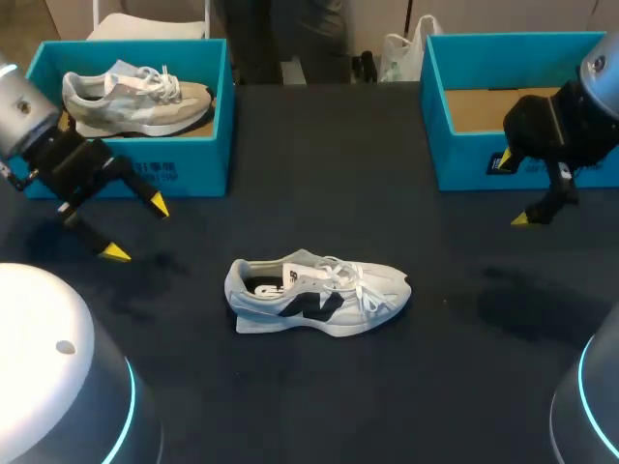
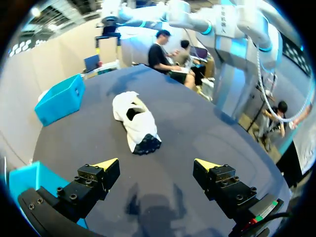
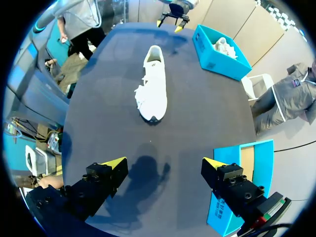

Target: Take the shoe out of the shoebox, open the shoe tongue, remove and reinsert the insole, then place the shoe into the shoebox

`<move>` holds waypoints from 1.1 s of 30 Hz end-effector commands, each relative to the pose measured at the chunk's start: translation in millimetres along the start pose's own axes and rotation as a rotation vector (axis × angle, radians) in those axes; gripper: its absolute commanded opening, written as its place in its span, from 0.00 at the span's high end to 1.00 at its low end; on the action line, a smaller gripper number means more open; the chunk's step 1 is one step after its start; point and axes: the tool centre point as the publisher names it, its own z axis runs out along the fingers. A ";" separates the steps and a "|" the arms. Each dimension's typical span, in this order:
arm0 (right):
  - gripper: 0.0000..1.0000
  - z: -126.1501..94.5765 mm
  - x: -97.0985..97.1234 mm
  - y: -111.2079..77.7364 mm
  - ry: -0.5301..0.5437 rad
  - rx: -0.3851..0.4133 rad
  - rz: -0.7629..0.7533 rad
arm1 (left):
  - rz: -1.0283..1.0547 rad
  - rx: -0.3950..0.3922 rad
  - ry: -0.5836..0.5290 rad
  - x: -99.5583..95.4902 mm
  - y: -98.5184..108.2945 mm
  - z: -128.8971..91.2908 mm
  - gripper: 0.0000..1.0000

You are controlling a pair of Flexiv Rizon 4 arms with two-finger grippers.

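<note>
Both of my claws were released and held nothing. The left claw hung over bare tabletop with its fingers spread wide, and the right claw hung the same way. The white shoe stood on its sole well ahead of both claws and between them. Its heel pointed toward my left claw and its toe toward my right.

I judged that it stood there so each claw could come at one end. The left could steady the heel and collar while the right worked the tongue and laces from the toe side.

Just beside my right claw stood an empty shoebox with its cardboard floor showing. I took it for the shoe's own box, kept close for the return. Beside my left claw stood another box holding a second shoe, which neither claw touched.

With the shoe out of the box and the laces lying across the tongue, I judged the tongue-opening step was next.
</note>
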 end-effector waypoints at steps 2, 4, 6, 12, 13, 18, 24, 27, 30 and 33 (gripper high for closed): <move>0.00 1.3 -0.6 0.1 0.000 0.002 0.000 | -0.067 0.100 -0.074 10.2 18.4 6.2 0.00; 0.00 1.3 -0.6 0.1 0.000 0.002 0.000 | -0.103 0.135 -0.090 12.6 23.3 7.7 0.00; 0.00 1.3 -0.6 0.1 0.000 0.002 0.000 | -0.128 0.149 -0.113 14.9 28.9 9.4 0.00; 0.00 1.3 -0.6 0.1 0.000 0.002 0.000 | -0.195 0.201 -0.153 23.5 40.1 16.8 0.00; 0.00 1.3 -0.6 0.1 0.000 0.002 0.000 | -0.213 0.214 -0.159 24.2 41.8 17.6 0.00; 0.00 1.3 -0.6 0.1 0.000 0.002 0.000 | -0.240 0.289 -0.243 28.9 46.7 22.0 0.00; 0.00 1.3 -0.6 0.1 0.000 0.002 0.000 | -0.256 0.326 -0.285 33.9 53.9 32.2 0.00; 0.00 1.3 -0.6 0.1 0.000 0.002 0.000 | -0.253 0.336 -0.301 35.1 56.6 35.7 0.00; 0.00 1.3 -0.6 0.1 0.000 0.002 0.000 | -0.261 0.341 -0.310 36.6 58.8 38.8 0.00; 0.00 1.3 -0.6 0.1 0.000 0.002 0.000 | -0.257 0.326 -0.317 39.1 61.7 41.7 0.00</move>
